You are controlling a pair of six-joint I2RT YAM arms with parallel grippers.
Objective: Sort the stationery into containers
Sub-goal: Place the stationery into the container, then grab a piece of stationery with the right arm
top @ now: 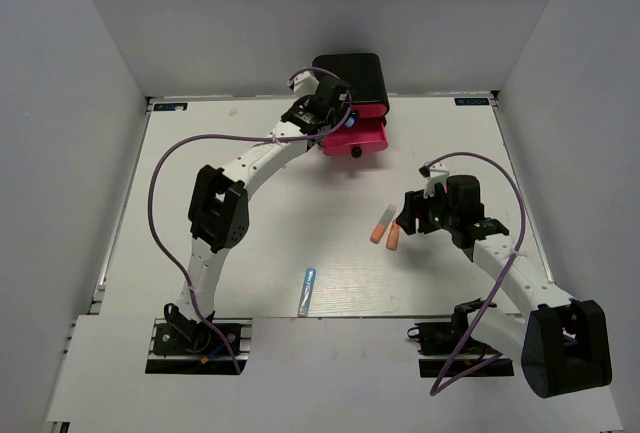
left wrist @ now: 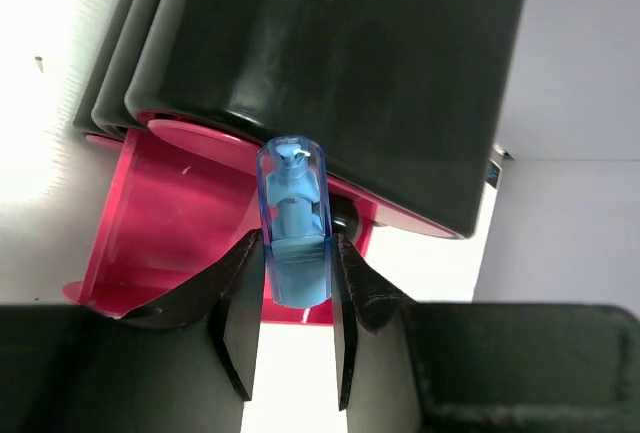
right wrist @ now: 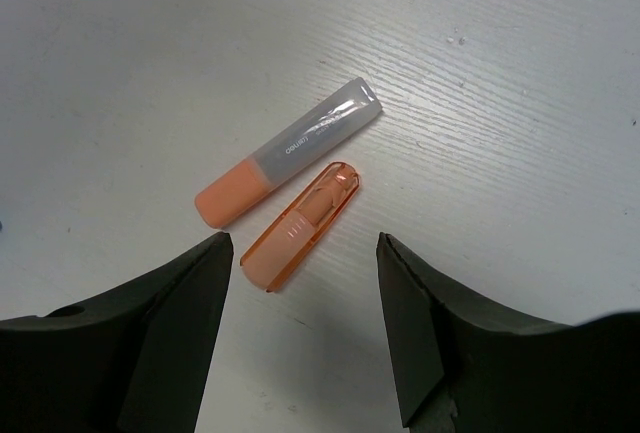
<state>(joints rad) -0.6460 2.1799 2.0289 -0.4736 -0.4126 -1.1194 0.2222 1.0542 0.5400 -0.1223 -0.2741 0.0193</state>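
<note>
Right gripper (right wrist: 300,248) fingers loom closest, spread wide and empty above the table (right wrist: 500,103). Farther off, the black cabinet (left wrist: 350,63) has one pink drawer (left wrist: 160,213) pulled out. The left gripper (left wrist: 297,253) is over it, clenched on a short blue marker (left wrist: 292,203). A grey-ended orange marker (right wrist: 290,151) and a clear orange one (right wrist: 300,225) lie just ahead of the right jaws, their long axes slanting across the gap.

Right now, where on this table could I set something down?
Bare: the table's far right corner, between the black cabinet and the right edge; and the middle, between the left arm and the two orange markers. Crowded: the open pink drawer, where the left fingers hold a blue marker, and around those markers below the right fingers.
</note>
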